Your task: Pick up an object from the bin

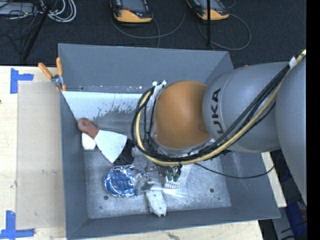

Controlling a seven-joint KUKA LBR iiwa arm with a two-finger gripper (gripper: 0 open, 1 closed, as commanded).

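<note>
- Pincer [151,176] sits low in the grey metal bin [75,184], just beside a crumpled shiny blue foil bundle [120,180].
- Whether it is apart or together, I cannot tell.

We see a shiny blue-and-silver ball [121,180] just left of the gripper [152,178]. Below the gripper lies a plain white piece [156,203]; farther up-left, a white wedge [111,145] and reddish-brown lump [88,127].

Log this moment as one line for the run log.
arm: gripper low in grey metal bin | nearest: crumpled blue shiny wad, white oblong piece | left: white wedge-shaped piece, reddish-brown handle
</note>
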